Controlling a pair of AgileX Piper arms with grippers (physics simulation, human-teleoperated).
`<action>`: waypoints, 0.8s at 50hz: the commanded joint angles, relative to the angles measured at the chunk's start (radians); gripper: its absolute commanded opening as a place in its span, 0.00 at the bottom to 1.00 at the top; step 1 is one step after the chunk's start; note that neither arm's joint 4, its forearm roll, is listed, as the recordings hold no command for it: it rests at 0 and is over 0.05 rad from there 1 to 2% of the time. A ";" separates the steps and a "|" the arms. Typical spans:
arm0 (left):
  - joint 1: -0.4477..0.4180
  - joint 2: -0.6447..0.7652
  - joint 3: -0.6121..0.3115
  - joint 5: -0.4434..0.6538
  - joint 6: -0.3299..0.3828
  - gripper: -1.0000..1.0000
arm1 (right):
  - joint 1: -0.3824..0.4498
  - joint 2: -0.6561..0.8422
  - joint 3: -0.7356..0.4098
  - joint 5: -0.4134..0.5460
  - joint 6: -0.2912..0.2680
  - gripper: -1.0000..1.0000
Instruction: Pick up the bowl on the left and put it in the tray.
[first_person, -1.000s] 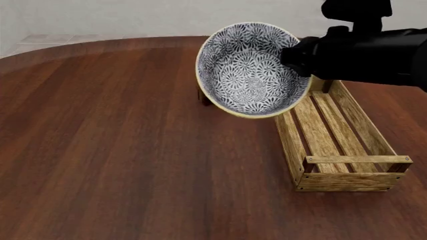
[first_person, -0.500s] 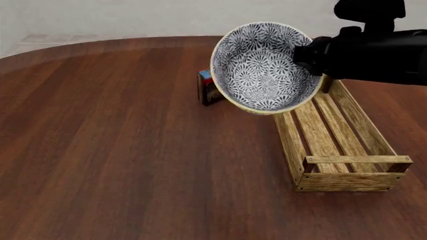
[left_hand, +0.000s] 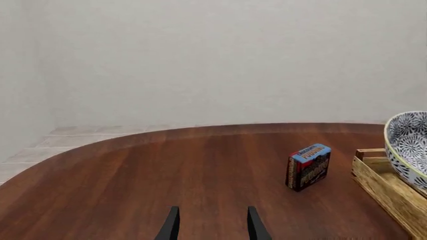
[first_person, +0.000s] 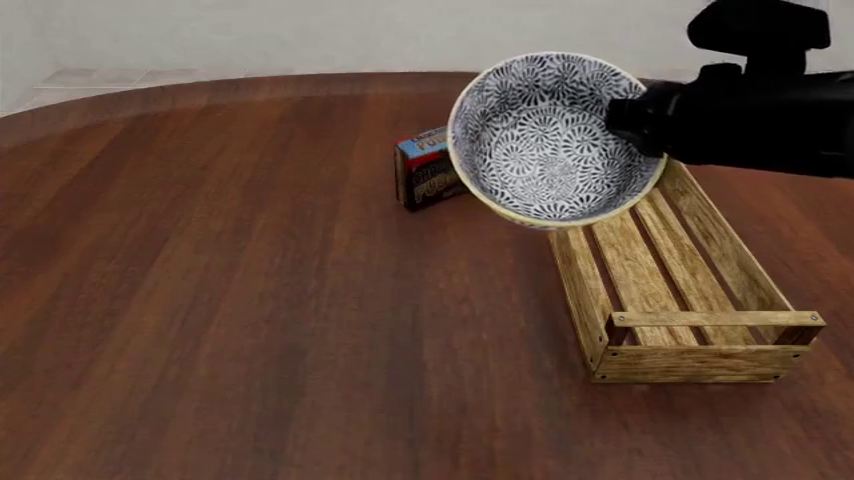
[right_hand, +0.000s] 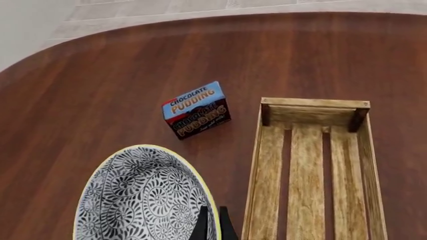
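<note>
Progress looks past the halfway mark: the bowl (first_person: 555, 138) is off the counter (first_person: 240, 300) and in the air, tilted so its patterned inside faces the front camera, but it is not yet in the tray (first_person: 674, 290); what remains, I judge, is to carry it fully over the slats, lower it and let go.

Going left to right in the front view: the counter at 9 o'clock carries nothing that shows. The left end effector (left_hand: 212, 227) appears only in its own wrist view, its two fingers apart and holding nothing, low over the wood. Near the centre stands the chocolate pudding box (first_person: 427, 172), just beside the bowl at its 9 o'clock. The bowl hangs just left of the tray's far end. At 3 o'clock of the bowl, the right end effector (right_hand: 212, 226) is pinched on the rim, fingers close together with the wall between them. The right arm reaches in level from the right edge.
</note>
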 joint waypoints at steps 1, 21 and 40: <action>-0.003 0.000 -0.001 0.002 0.001 1.00 | -0.024 -0.004 0.015 -0.013 0.003 0.00; -0.012 0.000 0.024 -0.015 0.002 1.00 | -0.086 0.004 0.034 -0.034 0.018 0.00; -0.018 0.000 0.026 -0.014 0.004 1.00 | -0.138 0.003 0.063 -0.056 0.025 0.00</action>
